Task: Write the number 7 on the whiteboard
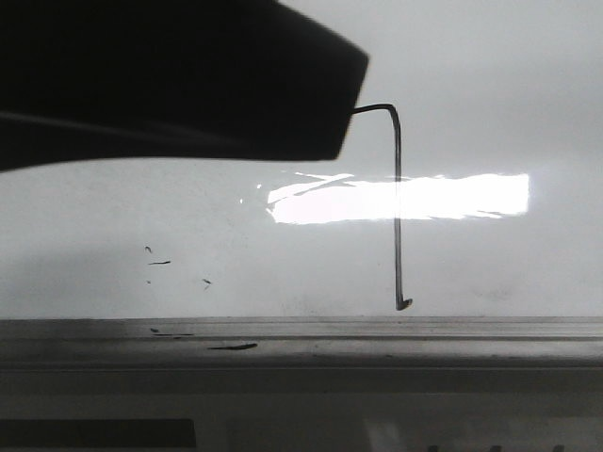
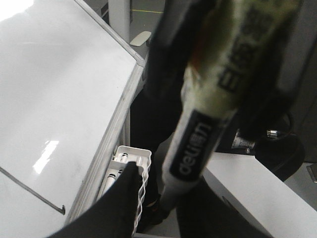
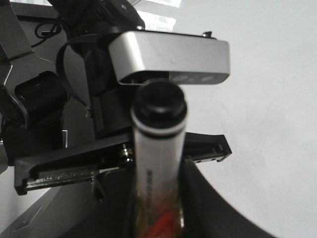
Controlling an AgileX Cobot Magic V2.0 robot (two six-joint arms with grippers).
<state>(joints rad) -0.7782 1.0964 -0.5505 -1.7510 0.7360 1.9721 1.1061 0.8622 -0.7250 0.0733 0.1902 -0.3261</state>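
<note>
One whiteboard (image 1: 490,94) fills the front view, its grey rail (image 1: 377,344) at 6 o'clock. One number 7 (image 1: 398,207) stands at 3 o'clock of centre. Both grippers pinch one marker: the left gripper (image 2: 168,198) holds the end (image 2: 203,139) printed "deli", the right gripper (image 3: 158,218) the black-ended body (image 3: 157,148).

White wire basket (image 2: 132,157) w/ spare markers (image 2: 113,177) — hangs just beside board edge; grey floor (image 2: 141,10) far off.
</note>
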